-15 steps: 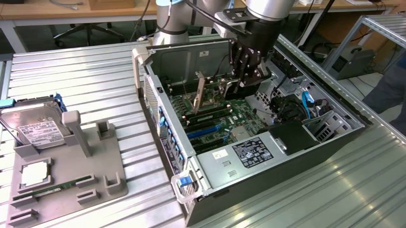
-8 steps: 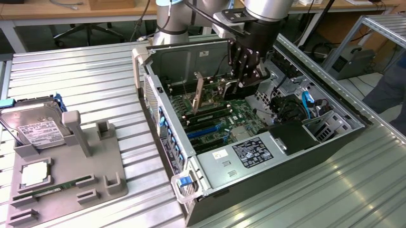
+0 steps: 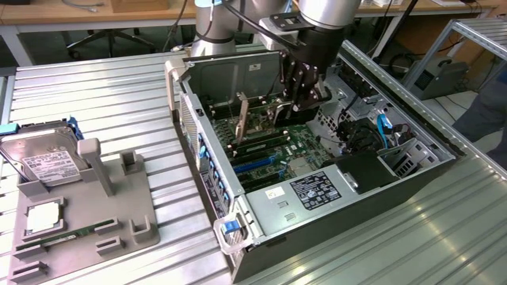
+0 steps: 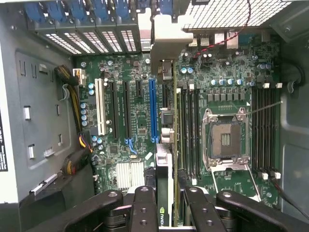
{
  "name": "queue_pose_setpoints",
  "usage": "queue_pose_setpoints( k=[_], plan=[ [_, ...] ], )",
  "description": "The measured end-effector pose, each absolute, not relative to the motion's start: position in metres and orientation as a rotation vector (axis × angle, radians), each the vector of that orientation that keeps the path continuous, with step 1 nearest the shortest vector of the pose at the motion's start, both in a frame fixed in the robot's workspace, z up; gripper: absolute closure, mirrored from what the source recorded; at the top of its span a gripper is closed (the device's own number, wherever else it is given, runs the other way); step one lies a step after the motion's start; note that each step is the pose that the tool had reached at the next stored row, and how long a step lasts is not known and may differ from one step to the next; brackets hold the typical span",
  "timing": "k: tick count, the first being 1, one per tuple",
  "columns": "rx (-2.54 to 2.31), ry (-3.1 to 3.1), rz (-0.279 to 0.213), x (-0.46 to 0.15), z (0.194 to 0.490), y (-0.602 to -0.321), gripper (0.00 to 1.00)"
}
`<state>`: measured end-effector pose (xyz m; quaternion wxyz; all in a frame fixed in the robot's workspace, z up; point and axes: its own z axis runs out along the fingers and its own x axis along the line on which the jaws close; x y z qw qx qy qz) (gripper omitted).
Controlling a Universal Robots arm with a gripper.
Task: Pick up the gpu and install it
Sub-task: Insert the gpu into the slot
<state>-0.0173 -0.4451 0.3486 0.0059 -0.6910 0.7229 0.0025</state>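
Note:
The gpu (image 4: 164, 169) stands on edge inside the open computer case (image 3: 372, 208), with its silver end bracket (image 4: 166, 34) toward the case's slot wall. It runs just beside the long blue slot (image 4: 153, 111) of the motherboard (image 4: 135, 116); whether it sits in a slot I cannot tell. My gripper (image 4: 166, 212) is shut on the card's upper edge, one black finger (image 4: 144, 208) on each side. In the exterior view the gripper (image 3: 297, 107) reaches down into the case, and the gpu (image 3: 265, 113) appears as a thin upright board below it.
A grey fixture (image 3: 87, 208) on the exterior view's left holds a silver hard drive (image 3: 44, 160) and a green RAM stick (image 3: 67, 234). The CPU socket (image 4: 227, 140) lies beside the card. Cables (image 4: 77, 101) run along a case wall. A person's leg (image 3: 483, 113) is at the exterior view's right edge.

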Motion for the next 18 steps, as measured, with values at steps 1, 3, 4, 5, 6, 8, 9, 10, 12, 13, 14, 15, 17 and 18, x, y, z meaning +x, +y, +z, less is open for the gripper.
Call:
queue_pose_setpoints(
  k=[1,3,4,5,6,8,9,10,12,13,14,15,17,18],
  plan=[
    [-2.163,2.262,0.008,-0.018,0.348,-0.445,0.73],
    [-2.163,2.262,0.008,-0.019,0.344,-0.445,0.73],
    [-2.163,2.262,0.008,-0.02,0.341,-0.445,0.73],
    [-2.163,2.262,0.008,-0.02,0.34,-0.445,0.73],
    [-2.163,2.262,0.008,-0.02,0.337,-0.445,0.73],
    [-2.163,2.262,0.008,-0.02,0.334,-0.445,0.73],
    [-2.163,2.262,0.008,-0.02,0.332,-0.445,0.73],
    [-2.163,2.262,0.008,-0.02,0.33,-0.445,0.73],
    [-2.163,2.262,0.008,-0.02,0.324,-0.445,0.73],
    [-2.163,2.262,0.008,-0.021,0.321,-0.445,0.73],
    [-2.163,2.262,0.008,-0.021,0.32,-0.445,0.73],
    [-2.163,2.262,0.008,-0.021,0.317,-0.445,0.73],
    [-2.163,2.262,0.008,-0.021,0.314,-0.445,0.73],
    [-2.163,2.262,0.008,-0.021,0.312,-0.445,0.73]
  ],
)
